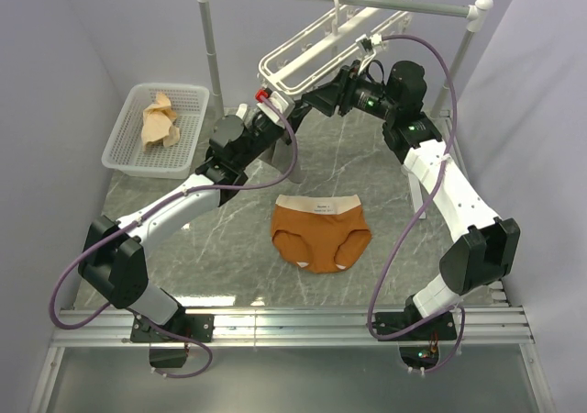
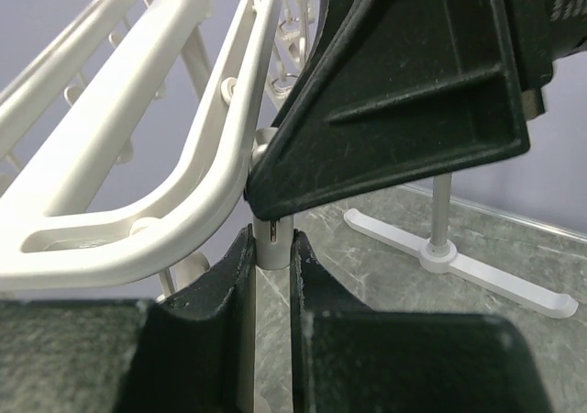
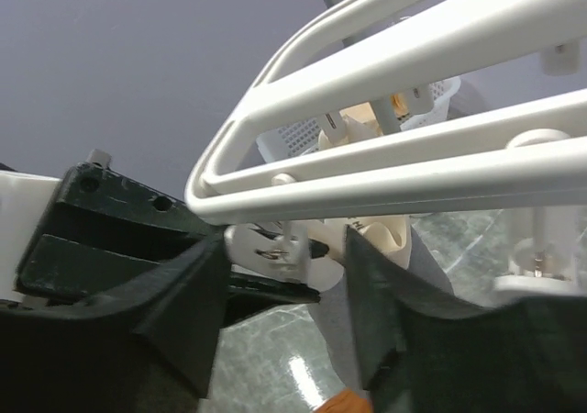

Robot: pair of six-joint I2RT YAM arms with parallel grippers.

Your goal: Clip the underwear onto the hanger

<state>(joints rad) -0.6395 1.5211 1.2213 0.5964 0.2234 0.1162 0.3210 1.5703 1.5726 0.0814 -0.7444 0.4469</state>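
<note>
Underwear of rust-orange fabric (image 1: 321, 236) lies unclipped at the bench (image 1: 183, 275) middle. Left gripper (image 2: 272, 248) clenches the white plastic barred hanger (image 2: 165, 220); right gripper (image 3: 286, 257) straddles its white clip (image 3: 266, 246), whether grasping I cannot tell.

Underwear (image 1: 321, 234) was rust-orange with a pale beige waistband. Hanger (image 1: 316, 50) was plain white, clips included. Tabletop (image 1: 229, 229) was a grey-green marble look with whitish veins running through it. Basket (image 1: 124, 147) was white mesh, and the crumpled cloth (image 1: 160, 124) in it was light tan. Rail (image 1: 367, 0) was grey metal on white posts. Arms (image 1: 454, 197) were white and black with purple cables (image 1: 57, 294), and the walls (image 1: 55, 64) were pale lavender-grey.
</note>
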